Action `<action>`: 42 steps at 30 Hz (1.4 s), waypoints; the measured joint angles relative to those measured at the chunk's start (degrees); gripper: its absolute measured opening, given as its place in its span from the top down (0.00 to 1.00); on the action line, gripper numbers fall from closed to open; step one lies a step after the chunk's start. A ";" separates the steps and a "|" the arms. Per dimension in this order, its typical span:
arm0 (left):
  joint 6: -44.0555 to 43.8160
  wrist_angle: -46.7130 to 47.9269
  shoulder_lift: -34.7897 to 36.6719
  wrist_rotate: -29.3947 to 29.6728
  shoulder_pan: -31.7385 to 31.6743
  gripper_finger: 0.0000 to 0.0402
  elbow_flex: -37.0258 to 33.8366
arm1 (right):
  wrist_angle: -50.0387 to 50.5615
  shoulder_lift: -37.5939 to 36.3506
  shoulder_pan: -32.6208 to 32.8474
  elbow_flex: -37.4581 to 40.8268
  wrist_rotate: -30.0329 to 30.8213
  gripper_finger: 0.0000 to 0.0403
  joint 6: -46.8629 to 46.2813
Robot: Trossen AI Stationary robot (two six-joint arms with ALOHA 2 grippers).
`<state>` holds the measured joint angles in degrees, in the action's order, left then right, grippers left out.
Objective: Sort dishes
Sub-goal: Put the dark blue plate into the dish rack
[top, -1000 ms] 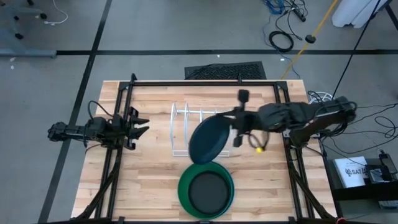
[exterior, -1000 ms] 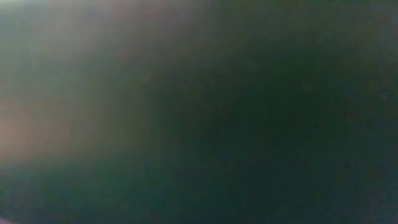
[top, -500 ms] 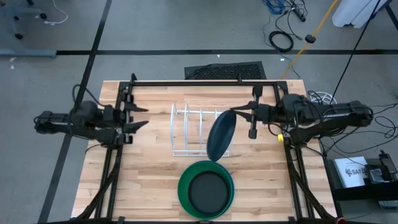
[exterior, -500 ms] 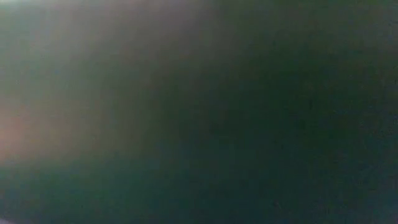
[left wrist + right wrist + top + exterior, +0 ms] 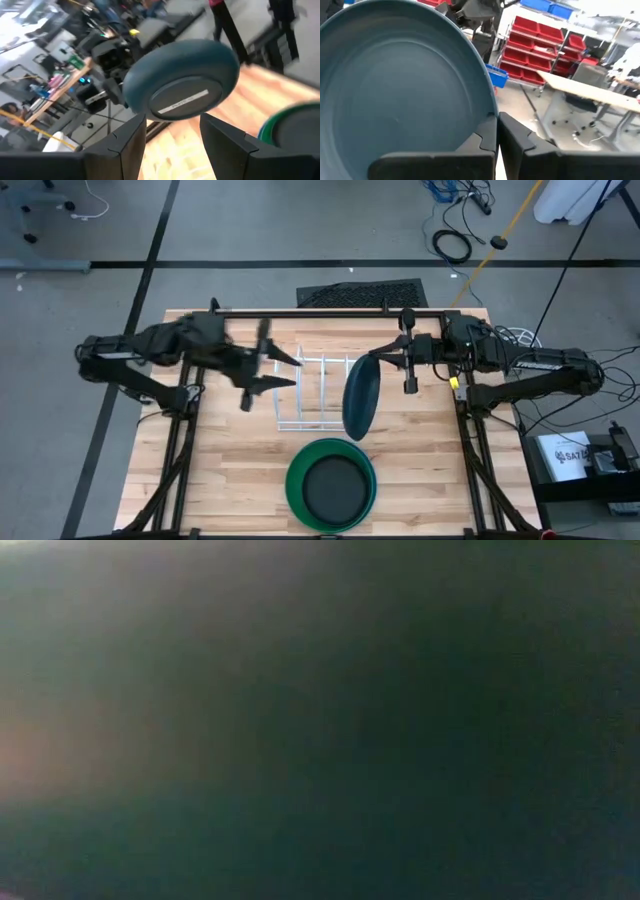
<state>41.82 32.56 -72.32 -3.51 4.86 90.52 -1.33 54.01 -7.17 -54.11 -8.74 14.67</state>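
Blue plate (image 5: 360, 396) is being held on edge by the clamped right gripper (image 5: 378, 364), beside the wire rack (image 5: 312, 390); the left gripper (image 5: 283, 370) is being held open.

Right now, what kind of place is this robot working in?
Probably a robotics lab or workshop: red storage bins on shelving, loose cables on the grey floor, and a wooden workbench inside a black frame.

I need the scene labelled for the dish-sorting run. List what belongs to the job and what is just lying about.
Job:
blue plate, held on edge by the right gripper
green bowl
dark dish lying in the green bowl
left gripper, open, near the rack

Lying about:
white wire rack
table
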 joint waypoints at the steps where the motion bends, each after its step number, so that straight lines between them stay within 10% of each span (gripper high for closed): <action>1: 1.87 1.93 -2.08 0.00 0.00 0.51 2.81 | 0.22 0.03 -0.40 0.00 -0.65 1.00 -0.67; 13: 21.58 13.54 -19.11 6.92 1.67 0.51 22.07 | 4.54 1.64 -3.14 0.00 -2.17 1.00 -5.28; 42: 33.99 12.68 -26.72 10.40 2.08 0.51 23.08 | 5.01 5.35 -9.38 0.04 -8.14 1.00 -8.26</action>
<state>75.82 45.24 -99.04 6.90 6.94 113.60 3.68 59.36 -16.56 -54.06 -16.88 6.42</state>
